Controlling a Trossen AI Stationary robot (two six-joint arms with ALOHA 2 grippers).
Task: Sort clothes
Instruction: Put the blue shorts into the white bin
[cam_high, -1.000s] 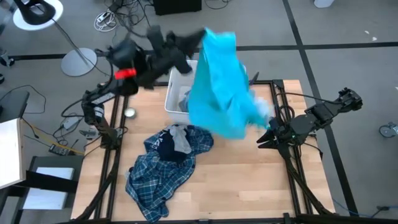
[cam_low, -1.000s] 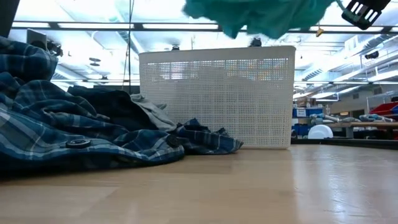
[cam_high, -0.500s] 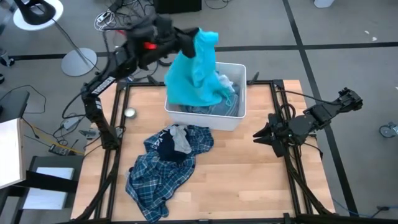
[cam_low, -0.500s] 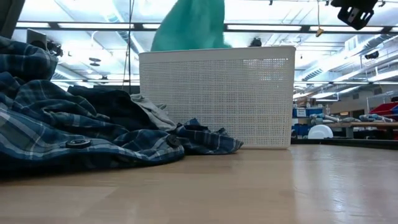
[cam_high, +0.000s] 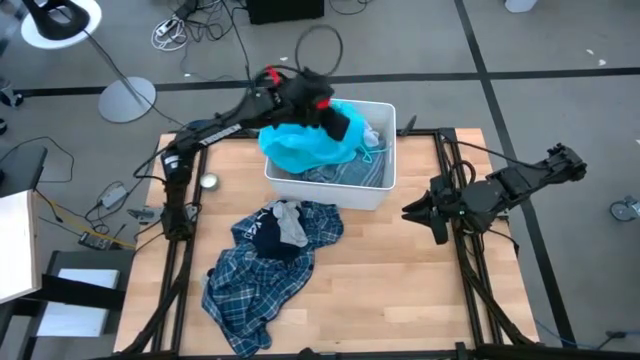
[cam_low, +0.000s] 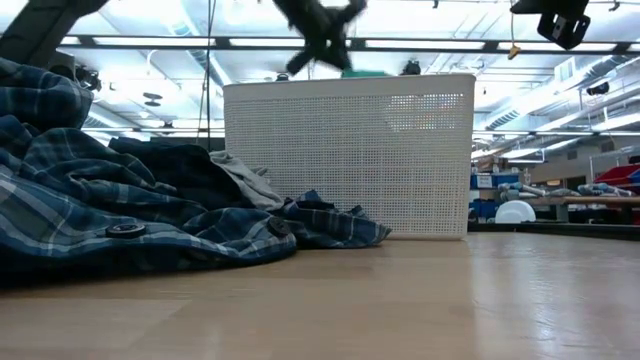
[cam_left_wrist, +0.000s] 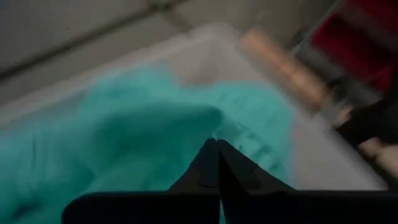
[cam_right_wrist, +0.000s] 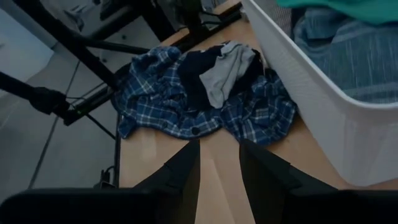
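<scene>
The turquoise piece (cam_high: 295, 148) lies bunched in the left half of the white bin (cam_high: 385, 190), over a blue-grey striped shirt (cam_high: 350, 172). My left gripper (cam_high: 345, 128) reaches over the bin, tipped downward and shut on that turquoise cloth (cam_left_wrist: 124, 143). On the table in front of the bin lies the navy plaid shirt (cam_high: 265, 270). A grey top (cam_high: 292, 228) and a dark navy item (cam_high: 268, 238) rest on it. My right gripper (cam_high: 412, 212) hovers open by the table's right side, with nothing between its fingers (cam_right_wrist: 186, 168). My left gripper has the turquoise piece pinched at its shut fingertips, at a raised fold (cam_left_wrist: 208, 134) in the heap. The fingers slant downward from the table's far left. The view is blurred, so I cannot tell how many layers it holds. The cloth lies slack in the bin.
The perforated bin (cam_low: 350, 155) stands at the table's far middle, with plaid cloth (cam_low: 100, 220) heaped in front of it to the left. A small round metal thing (cam_high: 208, 181) lies near the left edge. Bare wood shows at the near right (cam_high: 400, 290).
My left gripper has swung down over the bin and tipped its fingers downward, staying shut. The turquoise piece hung spread out high above the bin's right side. It has come down and now lies bunched inside the bin.
</scene>
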